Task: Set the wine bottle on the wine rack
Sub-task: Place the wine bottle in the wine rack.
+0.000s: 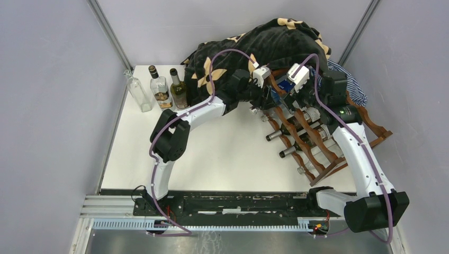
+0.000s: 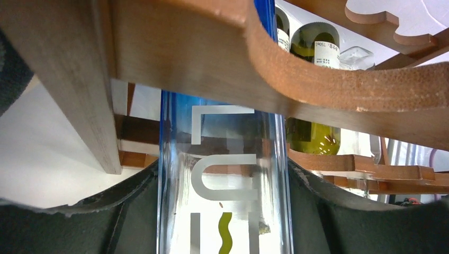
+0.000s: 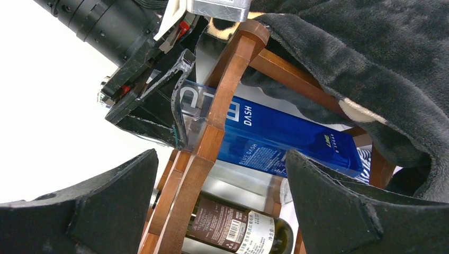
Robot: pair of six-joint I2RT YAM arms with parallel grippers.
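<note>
White worktop [image 1: 233,159], evenly lit. Plain grey walls [image 1: 47,106] close round 3 sides of it. 2 metal posts [image 1: 109,33] rise at its far corners.

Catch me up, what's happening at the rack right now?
The left gripper is shut on the blue bottle, which lies partway through the top tier of the wine rack. The right gripper faces the rack, open and empty. Other bottles lie in lower tiers, and three standing bottles wait at the table's far left.
</note>
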